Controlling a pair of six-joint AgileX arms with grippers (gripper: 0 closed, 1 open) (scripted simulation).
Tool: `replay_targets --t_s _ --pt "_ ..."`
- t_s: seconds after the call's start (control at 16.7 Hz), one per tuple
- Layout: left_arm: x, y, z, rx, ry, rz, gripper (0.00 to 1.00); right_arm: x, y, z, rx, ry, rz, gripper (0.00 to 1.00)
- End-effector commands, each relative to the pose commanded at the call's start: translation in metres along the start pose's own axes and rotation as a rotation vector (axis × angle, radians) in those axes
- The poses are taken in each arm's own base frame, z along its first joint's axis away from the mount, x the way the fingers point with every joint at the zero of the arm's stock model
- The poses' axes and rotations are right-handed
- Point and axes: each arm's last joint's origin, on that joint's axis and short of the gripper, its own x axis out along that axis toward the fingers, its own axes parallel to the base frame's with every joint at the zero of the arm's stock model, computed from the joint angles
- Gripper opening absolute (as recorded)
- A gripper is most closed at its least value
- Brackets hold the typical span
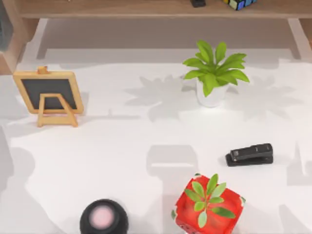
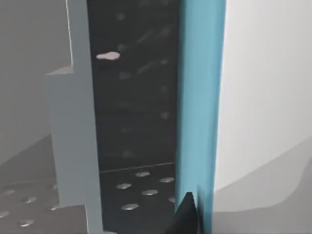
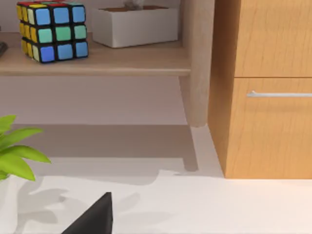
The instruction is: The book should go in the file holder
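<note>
Jaws of the left gripper (image 2: 187,214): one black tip shows in the left wrist view, set against the lower end of the thin, upright teal book (image 2: 200,97). The opposing side is hidden, so I cannot tell how far the jaws are open or whether they are clamped on the book.

Book position: standing on edge, teal face toward the camera, just beside the open front of the grey perforated metal file holder (image 2: 73,146). The dark punched back panel and floor of the holder lie directly behind it. Cannot tell whether the book's lower end is already inside the compartment or just in front of it.

Handling, judged: stiff, flat and light, with a smooth cover that could slip in a shallow pinch. Best taken across its thickness near one end, leaving the long edge free to slide between the holder walls. The book must stay vertical, since a tilt would catch it on the grey wall.

Jaws of the right gripper (image 3: 95,217): one dark tip low in the right wrist view, opening not readable. This arm looks parked, facing a wooden shelf with a multicoloured puzzle cube (image 3: 52,30), a white box (image 3: 136,24) and a wooden drawer cabinet (image 3: 273,48).

White tabletop (image 1: 122,156), well apart from one another:
- small wooden-framed chalkboard easel (image 1: 48,95), left
- leafy plant in a white pot (image 1: 212,92)
- black stapler (image 1: 249,154), right
- plant in a red pot (image 1: 209,212)
- black round object with a pink centre (image 1: 104,218)
</note>
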Motion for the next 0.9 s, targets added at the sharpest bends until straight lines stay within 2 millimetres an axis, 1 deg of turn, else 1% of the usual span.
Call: replay_targets --t_s 0.42,0.6,0.9 --pt "0.025 0.002 0.001 -0.001 -0.002 0.000 0.00 0.000 0.000 0.000 0.000 0.000 0.000 1.00" --pt "0.026 0.002 0.001 -0.002 -0.003 0.000 0.00 0.000 0.000 0.000 0.000 0.000 0.000 1.00" --pt "0.026 0.002 0.001 -0.002 -0.003 0.000 0.38 0.000 0.000 0.000 0.000 0.000 0.000 1.00"
